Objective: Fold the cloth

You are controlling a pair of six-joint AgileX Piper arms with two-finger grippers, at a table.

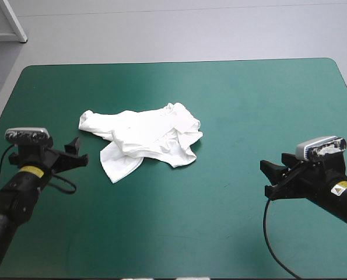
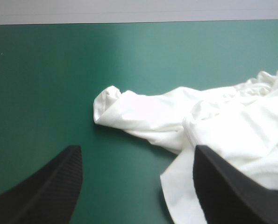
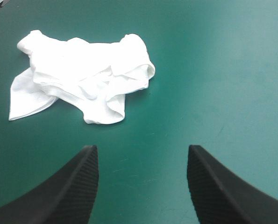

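Note:
The white T-shirt (image 1: 141, 137) lies in a crumpled heap on the teal-green cover, a little left of the table's middle. My left gripper (image 1: 75, 153) hovers just off the heap's left side, open, with nothing between its fingers. In the left wrist view the T-shirt (image 2: 213, 126) spreads ahead of the gripper (image 2: 136, 186) and toward one finger. My right gripper (image 1: 273, 178) stands open well to the right of the heap, near the table's right side. In the right wrist view the T-shirt (image 3: 82, 74) lies far ahead of the open gripper (image 3: 142, 182).
Bare teal-green cover (image 1: 231, 105) surrounds the heap on all sides. The table's far edge (image 1: 179, 61) runs across the back, with grey floor beyond it.

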